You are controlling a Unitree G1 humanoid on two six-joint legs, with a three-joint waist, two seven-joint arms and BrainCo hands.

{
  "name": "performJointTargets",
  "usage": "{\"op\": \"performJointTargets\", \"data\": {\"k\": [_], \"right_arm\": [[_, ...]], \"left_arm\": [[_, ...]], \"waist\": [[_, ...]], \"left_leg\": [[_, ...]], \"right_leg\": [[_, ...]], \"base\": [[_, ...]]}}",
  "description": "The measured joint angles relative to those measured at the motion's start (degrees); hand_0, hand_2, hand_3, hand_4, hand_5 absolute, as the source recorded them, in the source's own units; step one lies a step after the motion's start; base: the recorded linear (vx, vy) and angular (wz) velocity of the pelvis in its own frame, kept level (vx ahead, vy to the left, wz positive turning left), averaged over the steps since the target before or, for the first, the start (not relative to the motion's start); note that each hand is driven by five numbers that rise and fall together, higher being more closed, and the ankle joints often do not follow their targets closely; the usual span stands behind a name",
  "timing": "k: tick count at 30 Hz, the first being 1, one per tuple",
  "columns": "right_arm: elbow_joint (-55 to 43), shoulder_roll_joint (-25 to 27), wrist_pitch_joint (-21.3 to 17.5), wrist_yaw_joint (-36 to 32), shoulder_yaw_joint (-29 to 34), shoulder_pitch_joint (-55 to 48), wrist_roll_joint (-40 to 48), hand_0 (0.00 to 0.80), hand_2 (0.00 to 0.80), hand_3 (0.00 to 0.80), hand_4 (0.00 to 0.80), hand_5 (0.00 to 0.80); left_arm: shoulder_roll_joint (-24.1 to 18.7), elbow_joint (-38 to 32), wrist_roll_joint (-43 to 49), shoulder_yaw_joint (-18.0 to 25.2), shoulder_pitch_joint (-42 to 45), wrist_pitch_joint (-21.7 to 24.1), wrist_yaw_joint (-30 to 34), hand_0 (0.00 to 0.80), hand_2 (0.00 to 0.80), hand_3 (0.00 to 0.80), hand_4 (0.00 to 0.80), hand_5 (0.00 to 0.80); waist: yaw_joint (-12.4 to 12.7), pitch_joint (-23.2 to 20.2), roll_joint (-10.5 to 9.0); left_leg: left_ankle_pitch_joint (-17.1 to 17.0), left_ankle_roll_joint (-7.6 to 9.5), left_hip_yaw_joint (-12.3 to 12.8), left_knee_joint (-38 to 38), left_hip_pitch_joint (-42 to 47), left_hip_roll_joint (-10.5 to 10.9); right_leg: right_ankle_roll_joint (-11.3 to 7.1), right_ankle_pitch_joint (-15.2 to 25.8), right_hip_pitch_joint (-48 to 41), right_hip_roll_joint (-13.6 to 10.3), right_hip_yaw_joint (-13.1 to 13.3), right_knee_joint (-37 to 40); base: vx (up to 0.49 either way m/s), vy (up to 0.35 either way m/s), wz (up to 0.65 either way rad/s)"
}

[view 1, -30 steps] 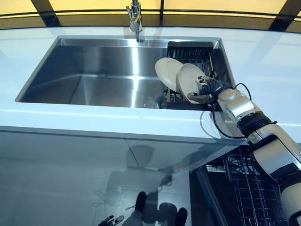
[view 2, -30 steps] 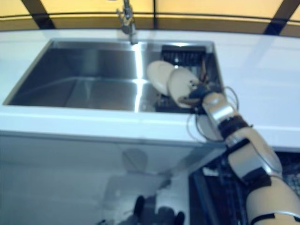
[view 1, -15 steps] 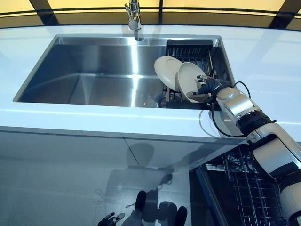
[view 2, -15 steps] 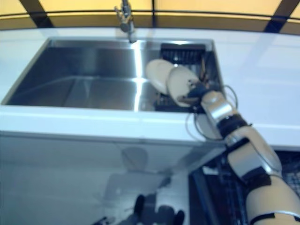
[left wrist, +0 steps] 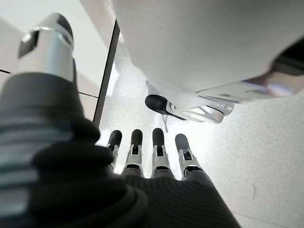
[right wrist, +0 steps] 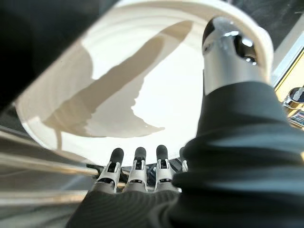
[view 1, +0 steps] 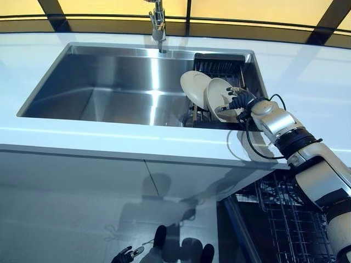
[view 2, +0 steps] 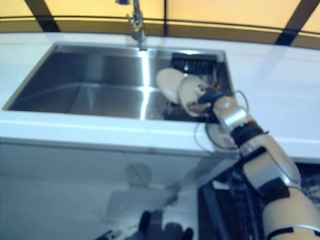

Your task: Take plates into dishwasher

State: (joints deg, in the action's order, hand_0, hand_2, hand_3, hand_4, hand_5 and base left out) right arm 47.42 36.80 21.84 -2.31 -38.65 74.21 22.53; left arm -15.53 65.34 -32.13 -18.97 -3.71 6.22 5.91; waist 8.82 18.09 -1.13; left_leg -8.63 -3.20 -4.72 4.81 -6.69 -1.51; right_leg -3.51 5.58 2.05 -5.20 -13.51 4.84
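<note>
Two cream plates stand on edge in a black dish rack (view 1: 219,61) at the right end of the steel sink (view 1: 109,82). My right hand (view 1: 241,101) reaches over the counter to the nearer plate (view 1: 218,96). In the right wrist view that plate (right wrist: 142,85) fills the picture. My thumb (right wrist: 228,52) lies straight against its rim and the fingers (right wrist: 137,166) stay relaxed by its lower edge, not closed round it. The farther plate (view 1: 194,87) leans behind it, untouched. My left hand (view 1: 125,255) hangs low near the floor, fingers (left wrist: 142,152) relaxed and holding nothing.
A faucet (view 1: 158,22) rises at the sink's back edge. White counter (view 1: 82,137) surrounds the sink. The open dishwasher's wire rack (view 1: 290,224) shows below the counter at the lower right, under my right arm.
The whole picture has shifted a little, so the camera moved. My right hand has crept slightly closer onto the nearer plate's rim. Both plates stay in the rack.
</note>
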Motion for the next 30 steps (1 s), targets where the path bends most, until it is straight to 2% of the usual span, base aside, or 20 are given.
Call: {"op": "performJointTargets", "data": {"k": [7,18,30], "right_arm": [[-0.04,0.13,0.77,-1.08,0.11,0.0,0.09,0.0,0.0,0.0,0.0,0.0],[-1.7,-0.1,1.11,-1.68,0.08,-0.02,0.09,0.0,0.0,0.0,0.0,0.0],[-2.26,-1.06,3.19,-1.49,-0.02,-0.03,0.67,0.0,0.0,0.0,0.0,0.0]], "left_arm": [[-1.01,0.1,0.44,0.02,0.04,-0.75,-0.52,0.0,0.0,0.0,0.0,0.0],[-0.88,0.11,1.57,0.02,0.93,-0.8,-0.71,0.0,0.0,0.0,0.0,0.0],[-0.74,0.12,1.57,-0.01,1.43,-0.81,-0.76,0.0,0.0,0.0,0.0,0.0]], "waist": [[-0.13,-1.54,-2.33],[-0.09,-3.59,-2.29],[-0.05,-5.27,-2.27]], "left_leg": [[0.24,-0.18,0.81,0.01,0.88,-0.21],[0.34,-0.13,1.08,0.0,0.97,-0.23],[0.38,-0.18,1.11,0.01,0.86,-0.25]], "right_leg": [[-0.03,-0.02,-0.48,0.0,0.82,-0.01],[-0.01,-0.01,-0.49,-0.01,1.06,-0.01],[-0.03,-0.05,-0.35,0.01,1.08,-0.02]], "base": [[0.036,-0.007,-0.06],[0.002,0.0,0.0],[0.0,0.0,0.0]]}}
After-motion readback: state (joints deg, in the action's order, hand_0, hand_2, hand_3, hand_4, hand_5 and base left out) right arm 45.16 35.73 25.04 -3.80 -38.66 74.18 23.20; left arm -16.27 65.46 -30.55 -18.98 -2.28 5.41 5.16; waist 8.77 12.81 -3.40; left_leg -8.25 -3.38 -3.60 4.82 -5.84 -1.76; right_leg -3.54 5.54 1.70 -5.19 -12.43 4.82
